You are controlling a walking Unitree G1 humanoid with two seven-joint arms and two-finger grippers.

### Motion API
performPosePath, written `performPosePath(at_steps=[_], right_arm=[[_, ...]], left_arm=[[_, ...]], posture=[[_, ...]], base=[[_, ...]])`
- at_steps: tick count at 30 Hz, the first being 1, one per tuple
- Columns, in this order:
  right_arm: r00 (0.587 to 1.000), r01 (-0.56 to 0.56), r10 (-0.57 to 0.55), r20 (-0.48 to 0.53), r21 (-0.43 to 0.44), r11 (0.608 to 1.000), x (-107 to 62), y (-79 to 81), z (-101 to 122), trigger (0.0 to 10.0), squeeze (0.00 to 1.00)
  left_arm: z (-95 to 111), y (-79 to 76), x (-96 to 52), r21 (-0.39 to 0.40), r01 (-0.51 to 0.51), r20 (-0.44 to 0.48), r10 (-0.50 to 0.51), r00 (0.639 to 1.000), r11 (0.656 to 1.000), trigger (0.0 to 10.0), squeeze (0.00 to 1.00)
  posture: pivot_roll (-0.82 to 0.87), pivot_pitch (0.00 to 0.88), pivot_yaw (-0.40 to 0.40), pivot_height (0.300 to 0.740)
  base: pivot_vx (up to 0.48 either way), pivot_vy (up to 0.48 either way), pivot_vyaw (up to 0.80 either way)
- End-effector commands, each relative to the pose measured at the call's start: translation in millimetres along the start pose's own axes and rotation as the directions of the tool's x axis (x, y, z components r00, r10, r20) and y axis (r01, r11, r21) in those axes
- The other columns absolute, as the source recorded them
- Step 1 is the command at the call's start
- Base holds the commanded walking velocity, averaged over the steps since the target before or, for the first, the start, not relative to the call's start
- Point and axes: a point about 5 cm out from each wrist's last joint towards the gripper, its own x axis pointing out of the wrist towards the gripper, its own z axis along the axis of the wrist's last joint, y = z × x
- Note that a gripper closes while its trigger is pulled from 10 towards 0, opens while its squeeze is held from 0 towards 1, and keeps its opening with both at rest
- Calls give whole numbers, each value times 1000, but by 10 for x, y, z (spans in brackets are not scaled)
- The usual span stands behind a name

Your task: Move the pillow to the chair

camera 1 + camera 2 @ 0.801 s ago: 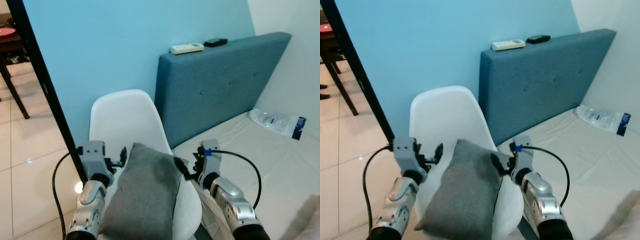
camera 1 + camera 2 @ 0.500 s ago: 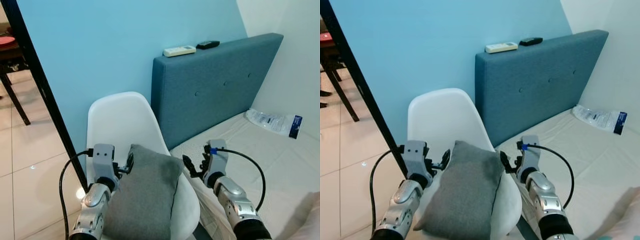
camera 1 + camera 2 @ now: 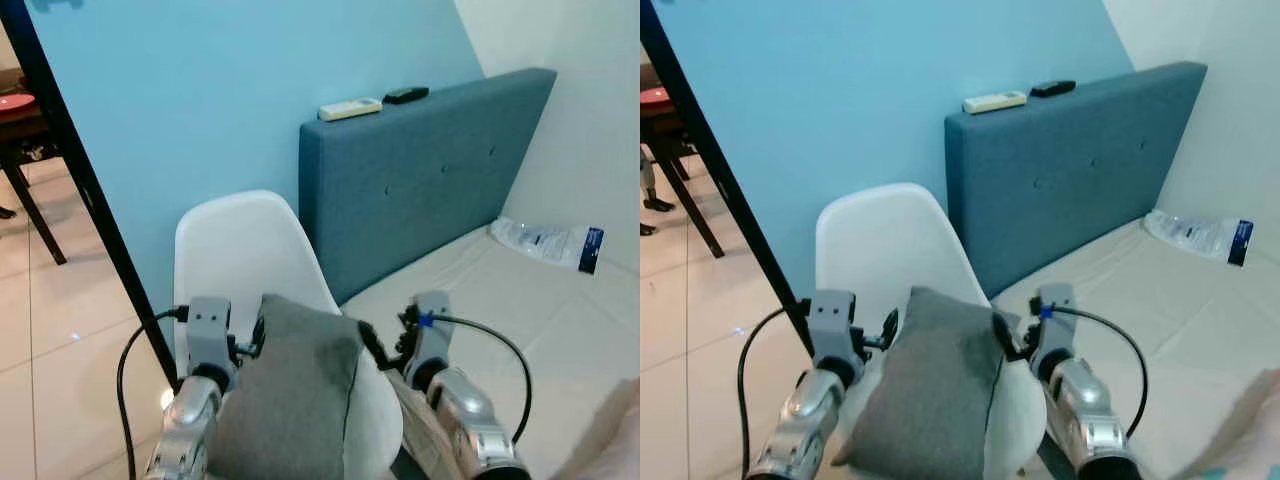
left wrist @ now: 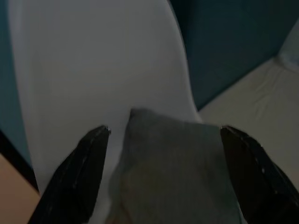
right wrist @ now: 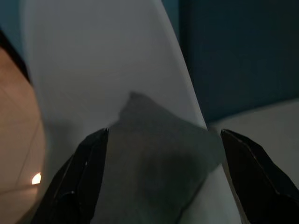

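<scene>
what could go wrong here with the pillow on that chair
The grey pillow stands on edge on the white chair, between the left gripper and right gripper. It may topple forward off the curved seat. Pushing it could also shove the light chair against the blue wall.

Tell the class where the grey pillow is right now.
In the left eye view, the pillow sits low in the middle on the seat of the white chair, between the left tool and the right tool.

pillow (image 3: 290, 390) on chair (image 3: 240, 250)
</scene>
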Motion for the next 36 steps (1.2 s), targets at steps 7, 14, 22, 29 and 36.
performPosePath(at_steps=[7,14,22,29,36], right_arm=[[993,111,-111,30,-2,994,-379,-90,-41,10000,0],[984,178,-179,14,38,983,-488,-72,-86,10000,0],[980,197,-197,-2,40,980,-544,-65,-80,10000,0],[980,199,-198,-18,43,979,-553,-54,-90,10000,0],[979,201,-199,-30,43,979,-564,-47,-94,10000,0]], left_arm=[[-90,6,-343,-51,-16,-42,14,999,999,10000,0],[-85,20,-445,-66,-22,-81,16,997,998,10000,0],[-70,-12,-467,-93,-14,-109,4,994,996,10000,0],[-56,-21,-486,-100,-9,-123,-4,992,995,10000,0],[-57,-27,-499,-112,-6,-138,-9,990,994,10000,0]], posture=[[-83,0,-14,740],[-79,0,1,740],[-88,0,-1,740],[-90,1,-2,740],[-91,9,-2,740]], base=[[0,0,0],[0,0,0],[-303,0,0],[-343,0,0],[-325,0,0]])
